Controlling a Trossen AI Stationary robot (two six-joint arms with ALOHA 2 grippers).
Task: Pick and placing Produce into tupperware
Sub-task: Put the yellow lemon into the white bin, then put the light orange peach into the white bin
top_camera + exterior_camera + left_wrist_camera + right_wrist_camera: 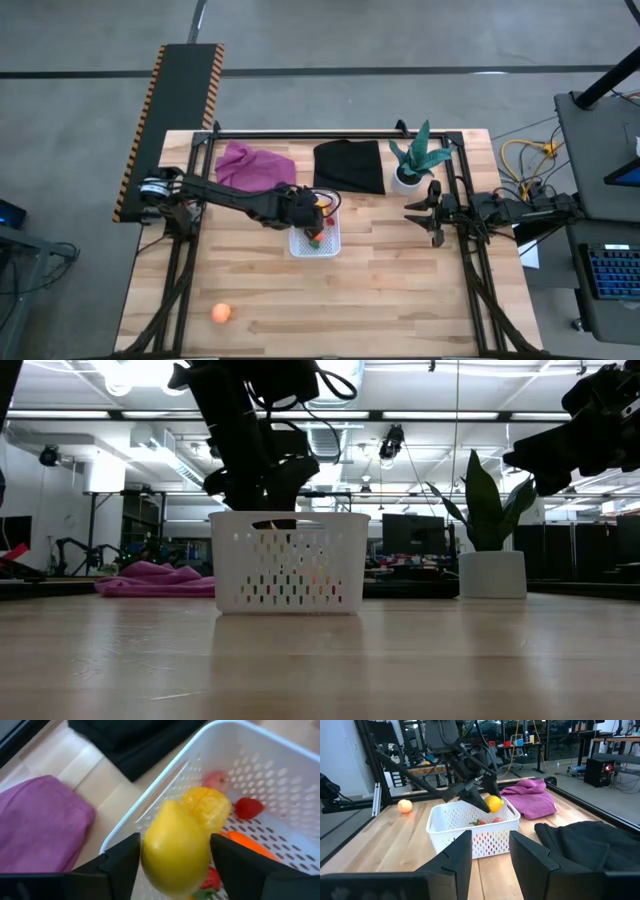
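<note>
Our left gripper point(175, 855) hangs just above the white tub point(316, 240), over its end nearest the purple cloth point(254, 165). A yellow lemon point(175, 847) sits between its two dark fingers point(117, 862). In the left wrist view a thin gap seems to show on either side of the fruit, so we cannot tell whether the fingers are pinching it or have just let go. From the right wrist view the same lemon point(493, 803) shows at the tip of the gripper, above the tub's rim point(470, 822).

Inside the tub we see a second, paler yellow lemon point(210, 807), a red berry point(248, 807), a pinkish piece point(216, 780) farther back, an orange piece point(247, 845) lying on the perforated floor, and another red berry point(212, 877) partly hidden under the held lemon. The tub stands on the wooden surface point(400, 290) near its middle, just in front of the purple cloth and the black cloth point(349, 165).

An orange peach point(221, 313) lies alone on the surface, well apart from the tub, toward the front on the left arm's side.

Our right gripper point(422, 212) waits in the air at the right side of the surface, just beside the potted plant point(415, 160), with its fingers spread apart and nothing between them.
</note>
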